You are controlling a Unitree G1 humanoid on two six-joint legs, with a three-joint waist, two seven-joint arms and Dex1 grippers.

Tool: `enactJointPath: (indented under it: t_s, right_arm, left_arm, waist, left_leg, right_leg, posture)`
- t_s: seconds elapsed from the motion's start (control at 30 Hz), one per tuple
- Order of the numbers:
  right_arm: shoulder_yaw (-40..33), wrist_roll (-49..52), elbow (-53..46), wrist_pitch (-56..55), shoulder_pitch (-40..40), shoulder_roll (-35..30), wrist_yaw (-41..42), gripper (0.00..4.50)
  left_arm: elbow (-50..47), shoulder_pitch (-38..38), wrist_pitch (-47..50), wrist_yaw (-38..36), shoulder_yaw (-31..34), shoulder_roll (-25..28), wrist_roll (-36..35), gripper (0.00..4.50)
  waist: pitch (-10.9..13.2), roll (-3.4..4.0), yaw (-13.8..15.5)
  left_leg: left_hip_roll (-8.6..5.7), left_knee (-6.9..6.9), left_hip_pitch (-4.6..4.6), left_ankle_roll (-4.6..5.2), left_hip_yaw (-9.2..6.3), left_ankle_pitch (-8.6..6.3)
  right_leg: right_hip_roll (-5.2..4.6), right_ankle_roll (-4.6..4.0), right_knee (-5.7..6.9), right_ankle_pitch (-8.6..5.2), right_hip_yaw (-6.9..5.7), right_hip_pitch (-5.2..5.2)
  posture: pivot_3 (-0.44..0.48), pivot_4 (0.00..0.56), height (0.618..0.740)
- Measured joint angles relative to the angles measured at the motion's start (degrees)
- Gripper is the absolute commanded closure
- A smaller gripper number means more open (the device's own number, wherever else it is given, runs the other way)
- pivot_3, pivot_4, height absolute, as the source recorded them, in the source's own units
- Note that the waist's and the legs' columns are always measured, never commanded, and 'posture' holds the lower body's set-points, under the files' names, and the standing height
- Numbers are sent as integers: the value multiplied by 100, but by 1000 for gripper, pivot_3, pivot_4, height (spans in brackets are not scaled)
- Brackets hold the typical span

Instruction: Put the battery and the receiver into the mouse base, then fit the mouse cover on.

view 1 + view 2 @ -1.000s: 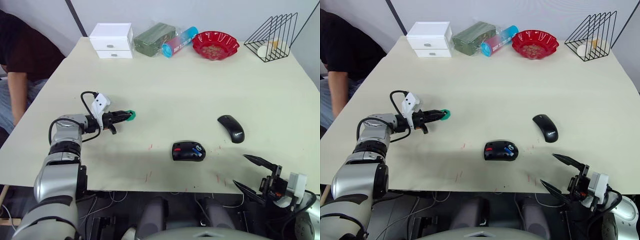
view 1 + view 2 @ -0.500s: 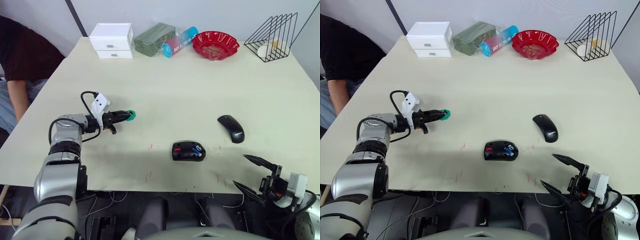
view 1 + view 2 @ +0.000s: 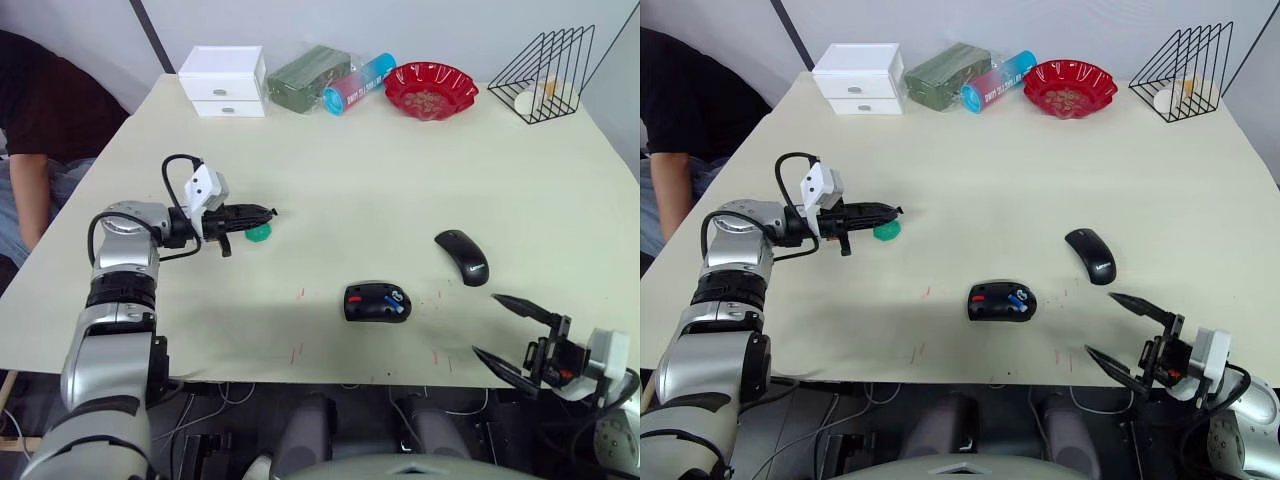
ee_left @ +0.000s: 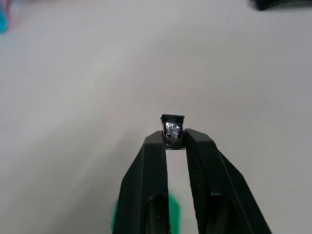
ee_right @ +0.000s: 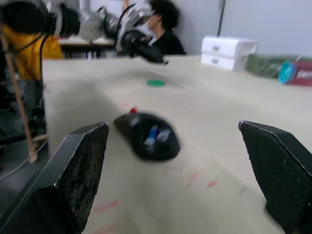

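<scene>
Cream table surface (image 3: 380, 170) spans the left eye view. Left of centre, the left gripper (image 3: 268, 212) points toward the frame's right with its fingers pinched together on a small dark piece, the receiver (image 3: 273, 212); a green disc (image 3: 259, 232) lies on the table just below the fingertips. Lower centre, the mouse base (image 3: 377, 301) lies open side up, a red patch at its left end and the blue battery (image 3: 397, 299) seated at its right end. The mouse cover (image 3: 462, 257) lies to the right of the base and slightly higher in the frame, apart from it. At lower right, over the table's near edge, the right gripper (image 3: 510, 332) is spread wide and holds nothing. Along the top edge, left to right: a white drawer box (image 3: 224, 81), a green packet (image 3: 308, 77), a blue and pink tube (image 3: 358, 84), a red bowl (image 3: 431, 90) and a black wire rack (image 3: 545, 62). A person's arm (image 3: 30, 195) shows at the left edge.

The right eye view gives the same layout.

Left wrist view: two black fingers (image 4: 151, 180) close on the receiver (image 4: 173, 131), a small black block with a silvery face, held above bare table; a green patch shows between the fingers near the bottom edge.

Right wrist view: the two fingers (image 5: 73, 175) stand far apart at the lower corners. Between them, at centre, sits the mouse base (image 5: 147, 136) with the battery (image 5: 152, 134) in it; the green disc (image 5: 156, 83) lies above it in the frame
</scene>
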Motion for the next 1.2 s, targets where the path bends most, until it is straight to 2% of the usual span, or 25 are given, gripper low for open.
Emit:
enactJointPath:
  t_s: [0.3, 0.4, 0.47, 0.77, 0.93, 1.2]
  right_arm:
    - [4, 299, -1040, 1505, -259, -397, -1006, 0]
    - [77, 352, -1405, 2390, -390, -695, -1581, 0]
    - [232, 364, -1688, 3316, -728, -1064, -2190, 0]
    - [393, 1077, -2441, 5915, -1923, -1628, -3734, 0]
    - [472, 2272, -2376, 7284, -3073, -1326, -4731, 0]
    - [664, 4530, -1629, 8557, -4006, -1012, -6346, 0]
  left_arm:
    - [-1530, 263, 651, -170, -401, -235, -199, 4411]
    - [-1945, 316, 827, -239, -535, -274, -279, 4411]
    - [-2213, 334, 913, -278, -667, -400, -321, 4411]
    - [-2738, 331, 1129, -348, -1034, -466, -391, 4411]
    - [-3156, 305, 1270, -260, -1281, -818, -399, 4411]
    - [-3319, 172, 1380, -153, -1451, -1038, -398, 4411]
  waist:
    - [0, -1, 4]
    - [0, 0, -2]
    - [0, 0, -7]
    - [4, -7, 9]
    - [5, -10, 8]
    - [6, -10, -8]
  left_leg:
    - [0, 2, -2, 0, -4, 0]
    - [0, 3, -2, 0, -4, 0]
    - [0, 7, -2, 0, -6, 0]
    - [0, 8, -13, 1, -12, 0]
    - [0, 12, -16, 1, -31, 0]
    - [-1, 11, -22, 2, -44, 0]
  right_leg:
    - [0, 0, -1, 0, 2, -1]
    - [0, 0, 0, 0, 6, -3]
    - [0, 1, 4, 1, 12, -6]
    - [2, 1, -3, 0, 7, -8]
    - [1, 1, -3, 1, 7, -8]
    - [1, 0, -5, 1, -2, -9]
  posture:
    - [0, 150, 740]
    - [0, 150, 740]
    - [0, 150, 740]
    - [0, 150, 740]
    - [0, 150, 740]
    - [0, 150, 740]
